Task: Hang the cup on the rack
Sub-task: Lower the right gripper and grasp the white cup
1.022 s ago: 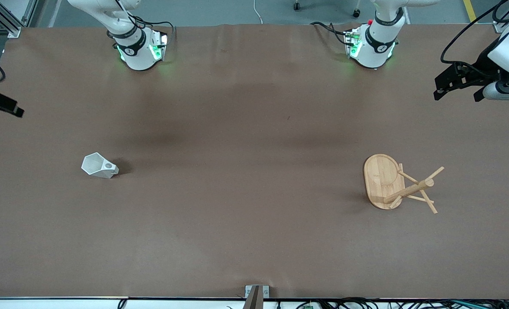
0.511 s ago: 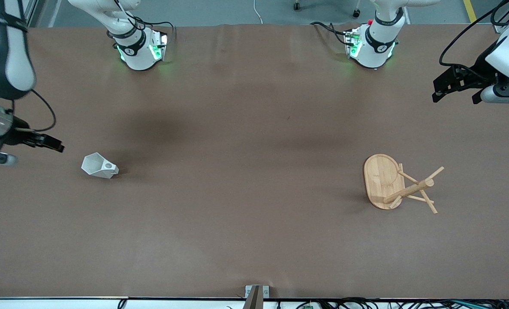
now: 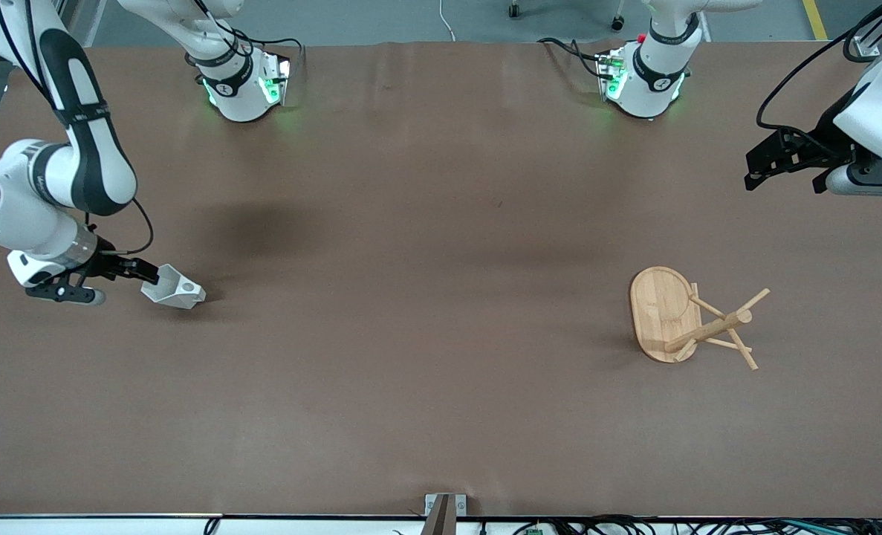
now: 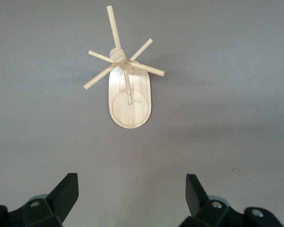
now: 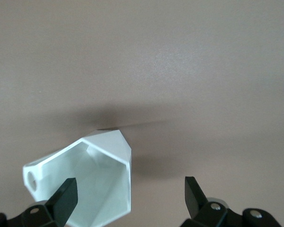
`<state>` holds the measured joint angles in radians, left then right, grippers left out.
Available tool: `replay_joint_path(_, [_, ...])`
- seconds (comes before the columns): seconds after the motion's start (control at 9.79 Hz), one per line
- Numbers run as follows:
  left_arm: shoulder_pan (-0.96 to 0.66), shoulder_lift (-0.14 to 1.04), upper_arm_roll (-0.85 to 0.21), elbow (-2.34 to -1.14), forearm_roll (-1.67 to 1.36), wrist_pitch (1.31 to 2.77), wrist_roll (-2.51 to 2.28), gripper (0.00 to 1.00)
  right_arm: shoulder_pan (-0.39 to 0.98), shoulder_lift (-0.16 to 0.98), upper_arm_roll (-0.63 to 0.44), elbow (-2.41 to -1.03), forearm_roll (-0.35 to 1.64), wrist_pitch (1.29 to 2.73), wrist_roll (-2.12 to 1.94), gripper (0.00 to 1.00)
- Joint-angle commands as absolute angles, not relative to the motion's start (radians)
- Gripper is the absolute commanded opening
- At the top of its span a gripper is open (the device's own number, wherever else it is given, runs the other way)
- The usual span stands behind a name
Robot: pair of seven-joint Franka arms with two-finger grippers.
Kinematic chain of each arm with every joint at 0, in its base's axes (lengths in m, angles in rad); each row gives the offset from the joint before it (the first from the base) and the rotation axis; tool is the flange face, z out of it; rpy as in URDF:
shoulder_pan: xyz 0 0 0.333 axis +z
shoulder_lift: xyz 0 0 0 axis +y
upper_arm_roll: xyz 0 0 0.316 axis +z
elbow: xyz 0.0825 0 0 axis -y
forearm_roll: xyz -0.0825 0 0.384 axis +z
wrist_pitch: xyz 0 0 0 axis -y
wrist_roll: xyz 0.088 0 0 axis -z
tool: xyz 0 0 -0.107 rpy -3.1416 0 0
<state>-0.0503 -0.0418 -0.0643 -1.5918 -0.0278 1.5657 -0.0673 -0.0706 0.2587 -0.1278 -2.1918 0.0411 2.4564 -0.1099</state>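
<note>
**Right gripper at the cup's mouth, left gripper up over the table's end**

The brown table (image 3: 426,312) carries two things, set well apart. Toward the left arm's end stands the rack (image 3: 682,316), upright: its oval base (image 3: 662,308) lies flat on the table, and the post (image 3: 708,331) rises from it with the slanted pegs spreading out. In the left wrist view the rack (image 4: 128,90) shows whole, with bare table all around it.

Toward the right arm's end stands the cup (image 3: 173,288), also upright, about as near to the front camera as the rack. Its polygonal mouth faces up, and the handle with its round hole (image 3: 187,286) is turned toward the rack. In the right wrist view the cup (image 5: 92,182) shows its open mouth and hollow inside.

The right gripper (image 3: 125,276) sits low at the cup's mouth, fingers apart; one finger (image 5: 61,198) overlaps the rim in the right wrist view, though contact cannot be judged.

The left gripper (image 3: 786,160) hangs over the left arm's end of the table, away from the rack, its fingers (image 4: 66,194) spread wide and holding nothing.
</note>
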Motion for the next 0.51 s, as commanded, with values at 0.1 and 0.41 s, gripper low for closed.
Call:
replay_joint_path(0.1, [-0.054,-0.023,-0.063,-1.595,-0.041,1.566,-0.090,1.00,-0.083,0.299,-0.120,-2.201,0.066,2.496,-0.181,1.00])
replay_joint_path(0.41, [-0.057,-0.021,-0.064,-1.595,-0.041,1.566,-0.092,1.00,-0.071,0.308,-0.118,-2.207,0.107,2.497,-0.183,0.79])
